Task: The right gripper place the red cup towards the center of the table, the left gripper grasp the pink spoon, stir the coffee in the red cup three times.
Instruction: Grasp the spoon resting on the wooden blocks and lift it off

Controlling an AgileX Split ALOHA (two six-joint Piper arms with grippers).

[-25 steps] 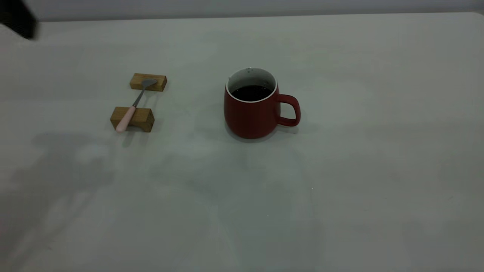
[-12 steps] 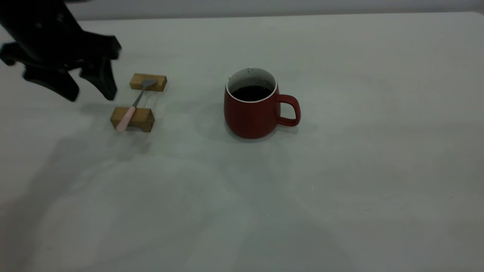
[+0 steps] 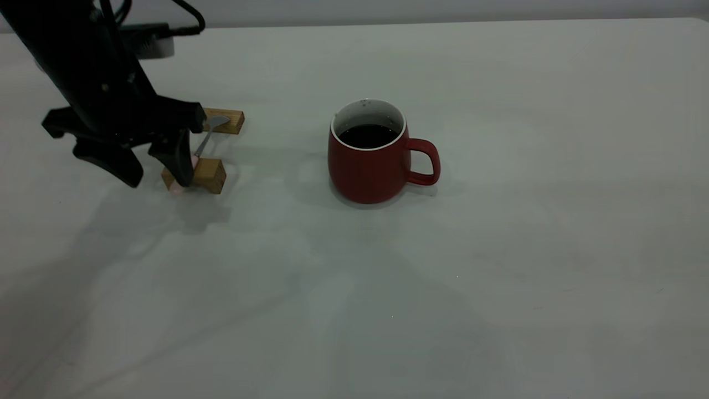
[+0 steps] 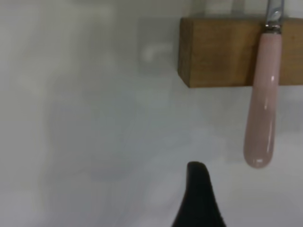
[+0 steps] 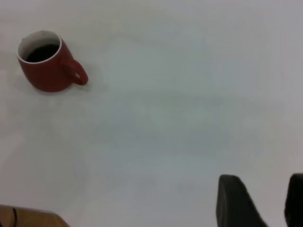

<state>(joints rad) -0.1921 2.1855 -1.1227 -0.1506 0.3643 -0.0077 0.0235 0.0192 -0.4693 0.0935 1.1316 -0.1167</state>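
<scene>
Showing pink spoon (image 4: 263,99) handle fully, left wrist only

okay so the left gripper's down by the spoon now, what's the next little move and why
Probably lower the left gripper until its open fingers straddle the spoon handle, then close. The handle lies across the near block, and in the wrist view it sits off to one side of the fingertip, between the fingers.
</scene>
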